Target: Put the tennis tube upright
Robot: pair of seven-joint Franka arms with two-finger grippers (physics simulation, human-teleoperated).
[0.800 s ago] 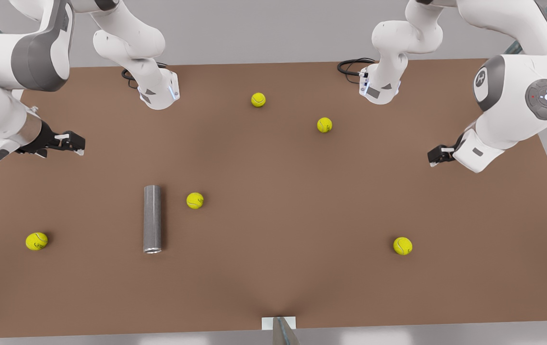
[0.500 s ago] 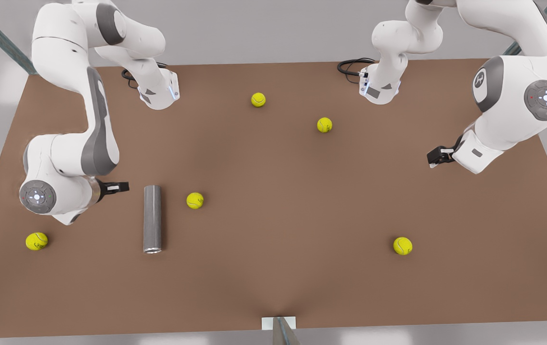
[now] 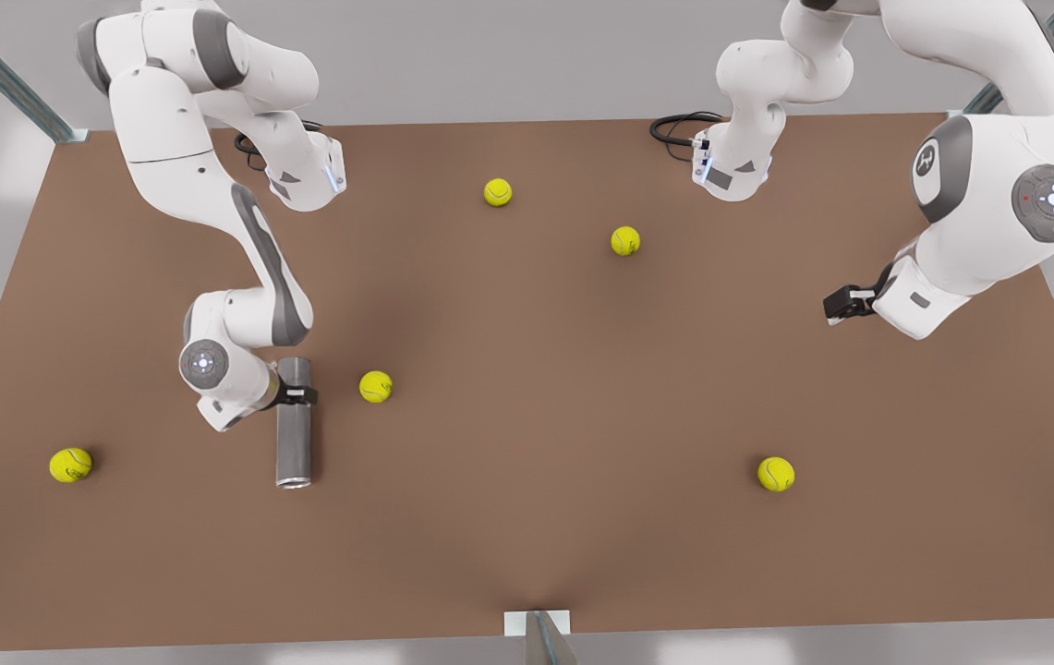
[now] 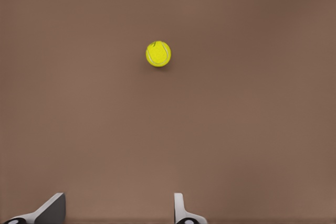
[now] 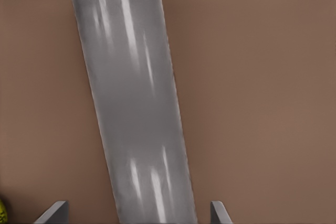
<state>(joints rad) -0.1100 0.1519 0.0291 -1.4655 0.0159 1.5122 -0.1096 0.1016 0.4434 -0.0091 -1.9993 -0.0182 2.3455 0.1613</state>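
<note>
Currently we see the tennis tube (image 3: 294, 441) lying flat on the brown table (image 3: 527, 517), its open, light-rimmed end toward the table's near edge in the front view; we cannot tell what is inside. Our right gripper (image 3: 297, 395) is over the tube's far half, fingers (image 5: 55, 211) spread wide on either side of it, not touching. Our left gripper (image 3: 842, 302) waits well apart, fingers (image 4: 181, 211) wide, above bare table with one tennis ball (image 4: 158, 54) ahead.

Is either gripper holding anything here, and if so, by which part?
Nothing is held. The right gripper is open, straddling the lying tennis tube near its far end; the left gripper waits open.
</note>
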